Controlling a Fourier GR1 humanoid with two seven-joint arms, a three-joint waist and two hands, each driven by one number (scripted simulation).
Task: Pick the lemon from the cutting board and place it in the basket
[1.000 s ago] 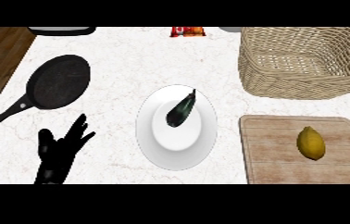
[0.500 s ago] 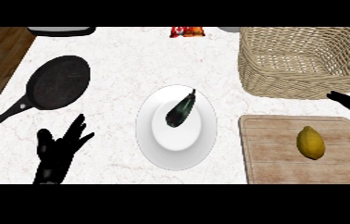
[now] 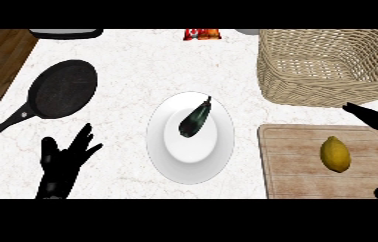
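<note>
A yellow lemon (image 3: 336,154) lies on the wooden cutting board (image 3: 291,166) at the lower right. Behind the board stands a woven wicker basket (image 3: 317,66). Only a few fingertips of my right hand (image 3: 363,112) show at the right edge, above the board's far corner and just in front of the basket, apart from the lemon. My left hand (image 3: 63,162) rests open at the lower left, fingers spread and pointing up, holding nothing.
A white plate (image 3: 190,156) in the middle carries a dark eggplant (image 3: 196,118). A black frying pan (image 3: 63,90) lies at the left, its handle toward the counter's wooden edge. A red packet (image 3: 201,34) and dark items sit along the far edge.
My right hand's fingertips have come into view at the right edge, moving inward above the cutting board. The left hand, lemon and plate have stayed put.
</note>
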